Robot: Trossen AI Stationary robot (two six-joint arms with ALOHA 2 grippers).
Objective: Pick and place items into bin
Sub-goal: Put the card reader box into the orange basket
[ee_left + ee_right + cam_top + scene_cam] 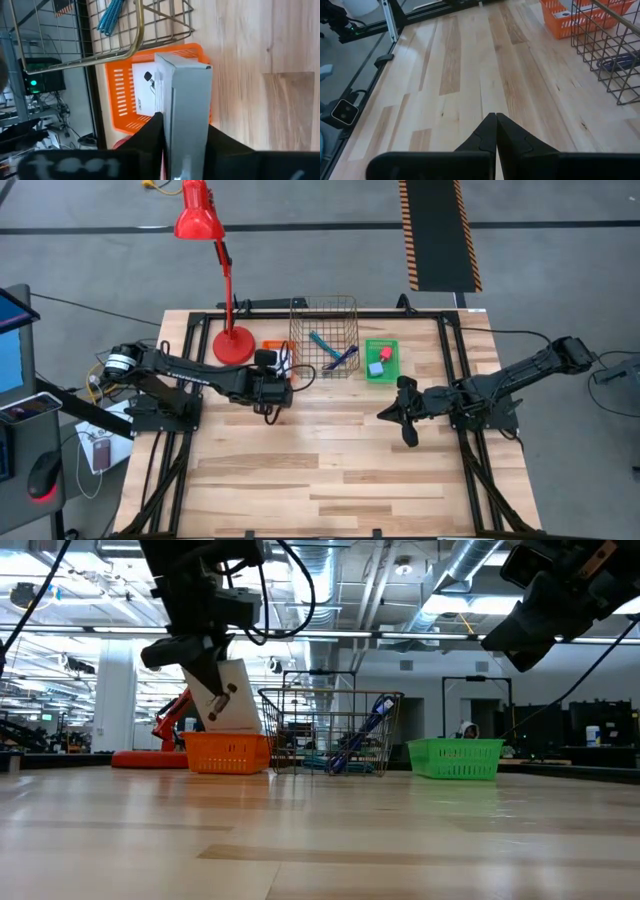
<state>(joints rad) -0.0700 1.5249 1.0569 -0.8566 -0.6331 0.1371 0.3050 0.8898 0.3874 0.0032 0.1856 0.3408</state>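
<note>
Item in hand: a flat white packet, which my left claw is clamping narrowly by one end. Location: I am holding it over the orange basket near the bench's far edge. Step: placing; next I am judging a straight lowering, then release. Long axis: near upright, slightly tilted. My right claw is waiting shut, mid-bench.

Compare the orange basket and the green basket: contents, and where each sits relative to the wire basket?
The orange basket sits left of the wire basket in the high view and holds white cards; the green basket sits right of it and holds a pink-red block and a blue-grey block. Both are small slotted plastic bins.
</note>
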